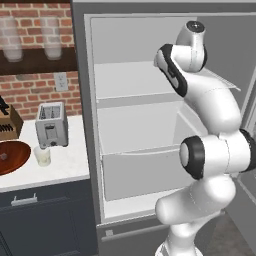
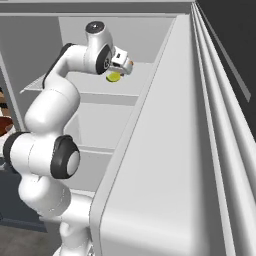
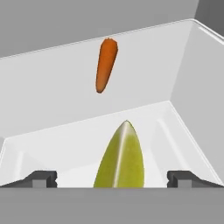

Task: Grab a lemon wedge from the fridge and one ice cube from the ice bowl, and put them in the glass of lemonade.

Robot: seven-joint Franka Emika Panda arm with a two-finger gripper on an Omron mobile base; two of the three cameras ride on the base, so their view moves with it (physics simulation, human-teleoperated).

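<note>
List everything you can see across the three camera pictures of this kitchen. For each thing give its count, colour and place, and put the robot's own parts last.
Fridge: one, dark grey with white interior, door open, right of the counter.
Lemon wedge: one, yellow-green, on the fridge shelf, between the open fingertips.
Carrot-like piece: one, orange, farther back on the same shelf.
Counter: one, white top over dark cabinets, left of the fridge.
Toaster: one, light grey, on the counter.
Glass of lemonade: one, clear with pale liquid, in front of the toaster.
Ice bowl: one, reddish-brown, at the counter's left edge.
Jars: two, frosted, on the wall shelf.
Knife block: one, brown, behind the bowl.
Arm: one, white with dark joints.
Gripper: one, dark tips, open.
</note>
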